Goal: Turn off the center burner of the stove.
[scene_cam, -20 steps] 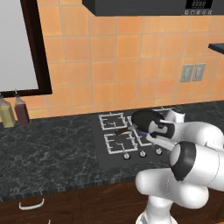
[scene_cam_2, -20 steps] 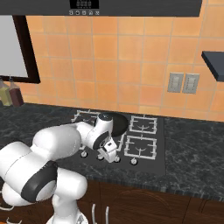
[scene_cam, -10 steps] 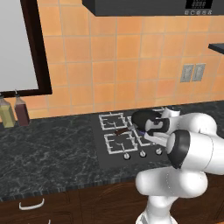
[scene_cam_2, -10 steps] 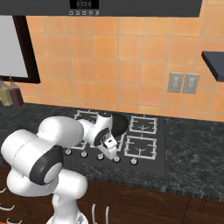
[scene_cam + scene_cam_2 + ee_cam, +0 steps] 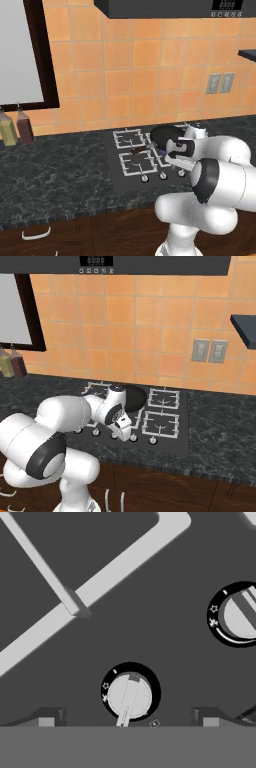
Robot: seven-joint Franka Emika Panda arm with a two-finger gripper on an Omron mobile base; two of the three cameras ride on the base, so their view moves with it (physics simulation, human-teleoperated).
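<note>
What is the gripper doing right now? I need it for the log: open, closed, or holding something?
Gripper: open, holding nothing; its fingertips stand wide apart on either side of a stove knob, not touching it.

Dark marbled counter (image 5: 60, 175) carries stove (image 5: 125, 176); two bottles (image 5: 15, 127) far left.

Flat, even rendered light in both base views, no obvious single source, no hard shadows anywhere. Orange tile wall (image 5: 150, 75) bright w/ a soft gradient, darker toward the top under the hood (image 5: 150, 263). Black stove (image 5: 170, 426) & dark counter (image 5: 55, 175) read a bit murky, little contrast btwn them. Soft sheen on the white arm (image 5: 225, 185), no blown glare. Slightly soft & pixelated overall, jaggy edges. Hand view basically greyscale, sharp enough, knob (image 5: 130, 694) markings legible, faint shadow beside the grate bar (image 5: 75, 602). No edge distortion noticeable.
</note>
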